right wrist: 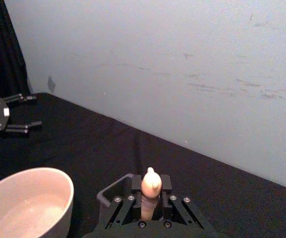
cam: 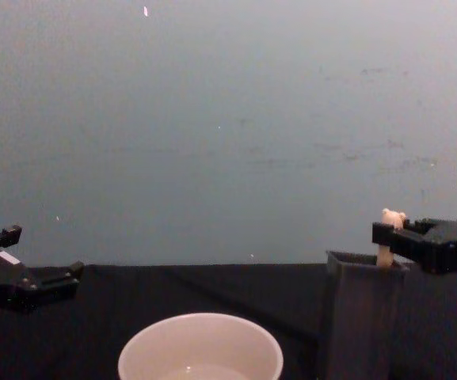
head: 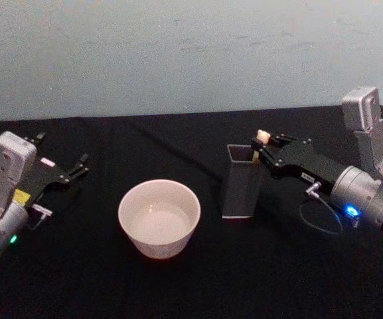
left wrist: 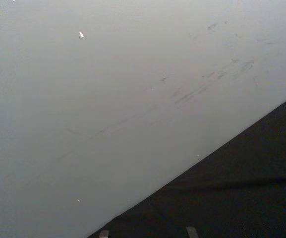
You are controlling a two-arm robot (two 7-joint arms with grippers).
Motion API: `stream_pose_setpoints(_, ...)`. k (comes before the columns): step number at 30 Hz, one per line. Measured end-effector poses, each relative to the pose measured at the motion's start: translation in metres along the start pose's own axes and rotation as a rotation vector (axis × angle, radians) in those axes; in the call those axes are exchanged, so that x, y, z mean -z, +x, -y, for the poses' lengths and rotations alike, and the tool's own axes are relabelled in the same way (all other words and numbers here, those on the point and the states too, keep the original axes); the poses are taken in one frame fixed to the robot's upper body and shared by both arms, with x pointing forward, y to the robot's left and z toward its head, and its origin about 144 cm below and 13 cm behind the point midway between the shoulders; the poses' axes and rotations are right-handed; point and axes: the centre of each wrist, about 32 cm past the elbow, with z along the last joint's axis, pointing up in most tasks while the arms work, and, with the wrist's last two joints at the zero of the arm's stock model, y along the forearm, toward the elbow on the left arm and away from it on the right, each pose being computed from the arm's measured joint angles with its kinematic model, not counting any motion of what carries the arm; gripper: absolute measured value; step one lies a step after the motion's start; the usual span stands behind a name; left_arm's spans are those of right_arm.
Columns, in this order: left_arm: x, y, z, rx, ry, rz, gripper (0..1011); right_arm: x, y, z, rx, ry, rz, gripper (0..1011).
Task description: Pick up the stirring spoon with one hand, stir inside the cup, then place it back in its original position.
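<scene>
The black table (head: pixel 178 292) carries the cup (head: pixel 158 244) near its middle, and just to the cup's right the dark holder (head: pixel 239 193) stands upright. The left gripper (head: pixel 63 149) lies parked at the far left, fingers spread. The right gripper (head: pixel 261 147) reaches over the holder's rim, fingers closed on the stirring spoon (head: pixel 263 135) just under the bear head. The spoon stands in the holder, not lifted. I judge this the grasp, with lift, stir and return all left to do, though a return not yet released would look the same.
</scene>
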Motion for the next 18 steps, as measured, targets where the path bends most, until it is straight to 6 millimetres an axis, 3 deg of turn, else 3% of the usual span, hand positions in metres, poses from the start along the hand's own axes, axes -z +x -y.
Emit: stream_pose_setpoints(18, 0.000, 0.000, 0.000, 0.000, 0.000, 0.000, 1001, -0.034, 0.006, 0.012, -0.005, 0.105, -0.071, 215)
